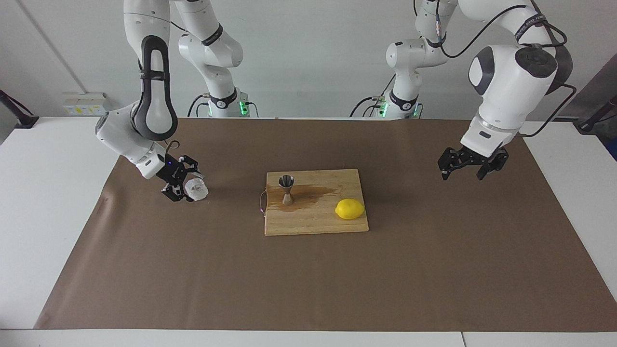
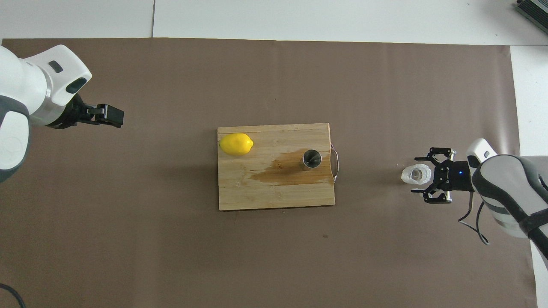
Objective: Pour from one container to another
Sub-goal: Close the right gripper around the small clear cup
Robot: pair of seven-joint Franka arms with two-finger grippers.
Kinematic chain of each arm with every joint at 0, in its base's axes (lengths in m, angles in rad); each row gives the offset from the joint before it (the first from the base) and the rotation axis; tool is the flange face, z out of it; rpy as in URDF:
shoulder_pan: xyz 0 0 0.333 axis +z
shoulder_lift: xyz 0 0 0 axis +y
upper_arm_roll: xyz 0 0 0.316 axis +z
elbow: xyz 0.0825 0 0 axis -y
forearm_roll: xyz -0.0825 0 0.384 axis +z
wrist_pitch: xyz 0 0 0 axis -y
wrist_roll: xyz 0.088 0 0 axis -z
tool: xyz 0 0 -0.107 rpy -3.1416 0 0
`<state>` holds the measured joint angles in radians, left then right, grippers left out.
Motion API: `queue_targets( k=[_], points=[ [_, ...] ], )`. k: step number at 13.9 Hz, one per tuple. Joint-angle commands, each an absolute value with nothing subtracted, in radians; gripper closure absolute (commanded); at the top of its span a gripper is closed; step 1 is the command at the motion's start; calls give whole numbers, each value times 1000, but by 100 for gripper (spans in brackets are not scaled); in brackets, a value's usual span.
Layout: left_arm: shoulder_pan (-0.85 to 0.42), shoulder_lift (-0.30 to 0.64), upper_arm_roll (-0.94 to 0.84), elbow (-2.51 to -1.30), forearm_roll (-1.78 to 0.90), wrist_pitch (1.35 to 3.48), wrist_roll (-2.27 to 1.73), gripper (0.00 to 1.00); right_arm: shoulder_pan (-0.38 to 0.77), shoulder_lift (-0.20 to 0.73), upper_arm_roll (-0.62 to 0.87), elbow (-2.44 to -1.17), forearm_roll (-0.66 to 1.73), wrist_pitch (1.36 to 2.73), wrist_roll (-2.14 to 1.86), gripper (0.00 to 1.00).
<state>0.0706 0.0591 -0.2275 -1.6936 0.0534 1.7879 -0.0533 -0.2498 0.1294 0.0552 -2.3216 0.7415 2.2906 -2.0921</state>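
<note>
Glass cup [image 1: 197, 189] stands on the brown paper [image 1: 308, 279] near the right arm's end, the right gripper [image 1: 182, 185] spread apart just beside it; steel jigger [image 1: 287, 189] upright on the cutting board [image 1: 315, 224] mid-table; left gripper [image 1: 465, 169] open over the paper's other end

wall: plain white [image 1: 308, 58] | table: white [image 1: 43, 202] | cover: brown paper sheet [image 1: 308, 279] | light: even

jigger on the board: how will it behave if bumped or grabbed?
The jigger stands upright on a narrow waist and small foot, so it probably tips easily. Its shiny steel likely makes it slippery but stiff. It stands on a stain on the cutting board, possibly wet, so it might slide.
</note>
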Motion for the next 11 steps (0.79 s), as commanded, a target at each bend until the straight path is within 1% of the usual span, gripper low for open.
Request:
queue_targets(
  k=[1,4,6,8,11],
  points=[
    [66,-14,-222,-1723,71,1712,-17,0,-248,132,58,-2349,807,2319,-2141,0],
    [67,-21,-216,-1732,64,1700,-28,0,-261,133,58,-2345,807,2319,-2174,0],
    [95,-21,-213,-1692,-32,1668,-43,0,-264,133,57,-2344,807,2319,-2175,0],
    [107,-20,-216,-1642,-49,1593,-44,0,-265,133,57,-2344,807,2321,-2181,0],
    [107,-51,-218,-1686,-49,1597,-49,0,-265,133,57,-2345,807,2324,-2180,0]
  ],
)
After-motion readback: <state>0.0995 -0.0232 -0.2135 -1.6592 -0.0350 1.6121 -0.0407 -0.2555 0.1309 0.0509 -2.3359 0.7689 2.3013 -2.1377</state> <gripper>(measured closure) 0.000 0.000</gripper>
